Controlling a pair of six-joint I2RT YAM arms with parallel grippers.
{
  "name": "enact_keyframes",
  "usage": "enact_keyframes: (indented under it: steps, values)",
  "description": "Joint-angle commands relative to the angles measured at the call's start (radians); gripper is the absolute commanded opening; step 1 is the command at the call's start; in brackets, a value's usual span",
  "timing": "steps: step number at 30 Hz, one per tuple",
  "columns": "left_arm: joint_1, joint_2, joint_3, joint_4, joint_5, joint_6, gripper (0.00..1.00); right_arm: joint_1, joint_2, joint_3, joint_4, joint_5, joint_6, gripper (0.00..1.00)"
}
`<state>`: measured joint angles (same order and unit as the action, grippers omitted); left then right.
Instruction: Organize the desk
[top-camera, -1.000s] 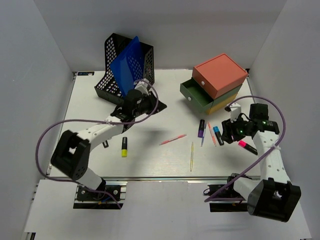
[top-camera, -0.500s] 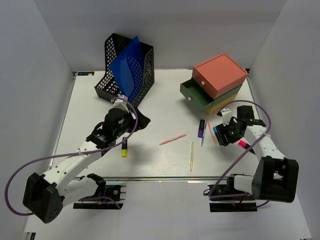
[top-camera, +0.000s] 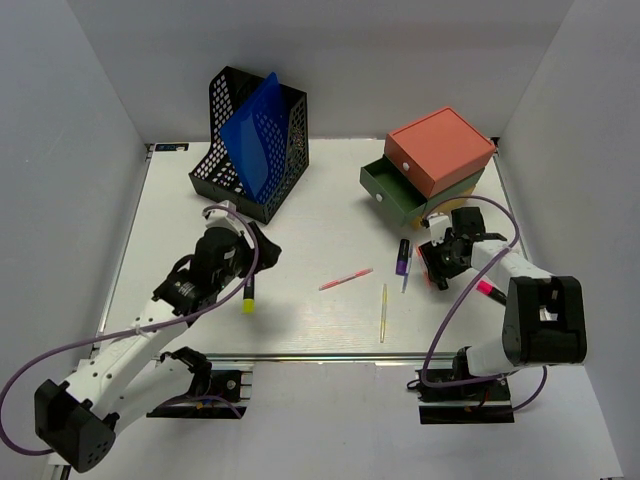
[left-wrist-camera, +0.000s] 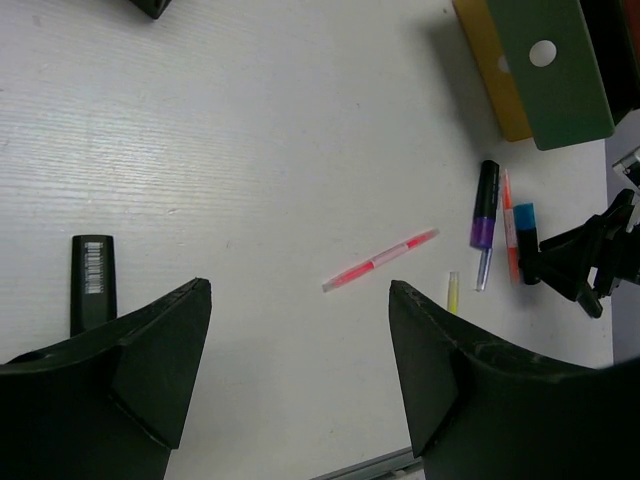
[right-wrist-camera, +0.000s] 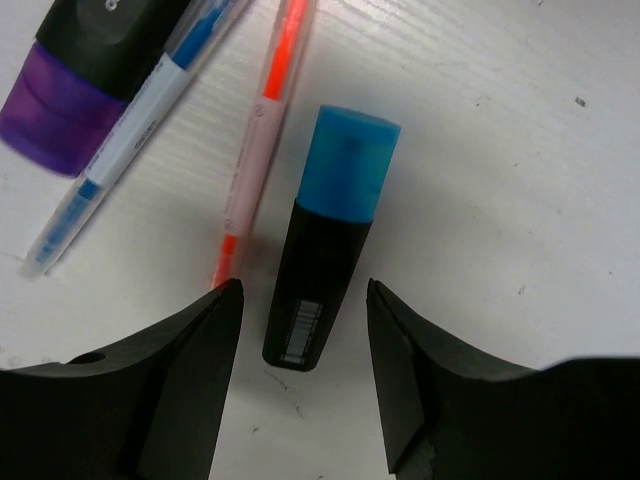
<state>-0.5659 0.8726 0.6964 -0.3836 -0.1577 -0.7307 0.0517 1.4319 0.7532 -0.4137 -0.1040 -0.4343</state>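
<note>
Shifted right end effector (right-wrist-camera: 302, 292), open, straddles blue highlighter (right-wrist-camera: 322, 240), seemingly untouched.

Back left: black mesh file holder (top-camera: 292, 130) standing upright, blue plastic folder (top-camera: 255, 135) leaning inside.

Back right: coral box-shaped drawer (top-camera: 438, 150) on top, green drawer (top-camera: 395, 192) with white knob jutting out beneath, yellow layer (top-camera: 455, 207) at bottom.

Near drawers, side by side: purple-capped black highlighter (right-wrist-camera: 80, 80), blue-and-white pen (right-wrist-camera: 130, 140), slim orange-pink pen (right-wrist-camera: 258, 140), blue-capped black highlighter (right-wrist-camera: 325, 260) with barcode label.

Centre: pink pen (top-camera: 346, 279) lying angled, thin yellow pen (top-camera: 383, 312) near it.

Left: yellow-capped black highlighter (top-camera: 248, 293).

Right: pink-capped highlighter (top-camera: 488, 291).
</note>
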Motion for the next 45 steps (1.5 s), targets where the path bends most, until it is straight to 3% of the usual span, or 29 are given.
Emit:
enact_keyframes:
  steps: [1,12,18,24,26,29,30,33,37,41,45]
  values:
    - [0.000,-0.035,0.009,-0.070,-0.046,-0.004,0.81,0.011,0.030,-0.003,0.070,0.038,0.029,0.58]
    - [0.000,-0.087,0.003,-0.123,-0.054,-0.022,0.81,0.010,0.093,-0.051,0.092,0.062,0.012,0.49]
    - [0.000,-0.073,-0.005,-0.118,-0.025,-0.027,0.81,0.007,0.073,-0.049,0.079,0.098,0.006,0.21]
    - [0.000,-0.053,-0.015,-0.146,-0.009,-0.041,0.80,0.007,-0.051,-0.006,-0.003,0.116,-0.073,0.03]
    - [0.000,-0.044,-0.017,-0.153,-0.003,-0.042,0.80,0.005,-0.118,0.032,-0.045,0.052,-0.139,0.01]
    - [0.000,-0.024,-0.023,-0.159,0.001,-0.042,0.80,0.016,-0.201,0.084,-0.219,-0.173,-0.330,0.01]
    - [0.000,-0.017,-0.029,-0.164,0.004,-0.041,0.80,0.017,-0.215,0.119,-0.343,-0.333,-0.393,0.02]
    - [0.000,0.025,-0.034,-0.170,0.006,-0.042,0.79,0.054,-0.245,0.179,-0.494,-0.497,-0.535,0.00]
    - [0.000,0.080,-0.034,-0.187,-0.005,-0.053,0.77,0.115,-0.223,0.306,-0.505,-0.534,-0.485,0.00]
    - [0.000,0.092,-0.041,-0.192,-0.019,-0.067,0.77,0.177,-0.183,0.455,-0.404,-0.531,-0.348,0.00]
    - [0.000,0.071,-0.057,-0.193,-0.022,-0.078,0.77,0.206,-0.096,0.606,-0.265,-0.360,-0.157,0.00]
